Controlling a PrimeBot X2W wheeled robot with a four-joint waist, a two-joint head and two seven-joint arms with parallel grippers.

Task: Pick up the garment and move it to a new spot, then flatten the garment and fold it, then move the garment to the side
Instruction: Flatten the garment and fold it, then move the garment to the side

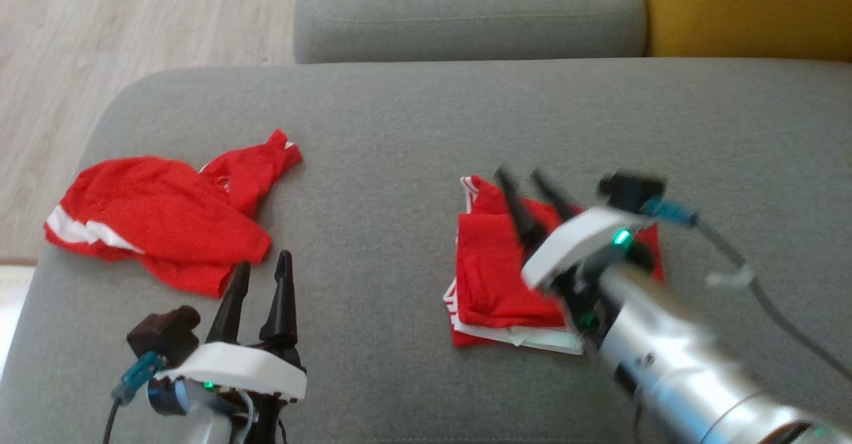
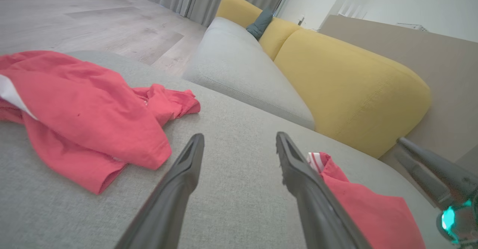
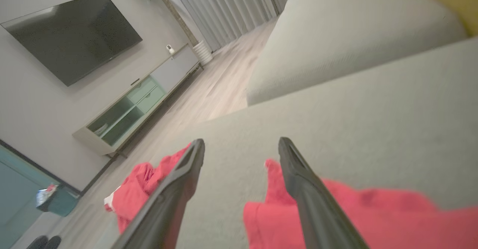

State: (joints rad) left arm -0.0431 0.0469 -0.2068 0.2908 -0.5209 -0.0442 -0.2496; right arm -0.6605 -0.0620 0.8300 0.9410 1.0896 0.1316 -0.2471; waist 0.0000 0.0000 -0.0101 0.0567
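Observation:
Two red garments lie on the grey sofa seat. One is crumpled with white trim at the left; the left wrist view has it at left. The other is folded into a rectangle right of centre, red with white edges. My right gripper hovers blurred over the folded garment, fingers open and empty, with the crumpled garment beyond at lower left. My left gripper stands open and empty just below the crumpled garment's near edge. The folded garment's corner shows beside my left gripper.
A second grey cushion and a yellow cushion sit behind the seat. Wooden floor lies off the left edge. A TV and a low cabinet stand across the room.

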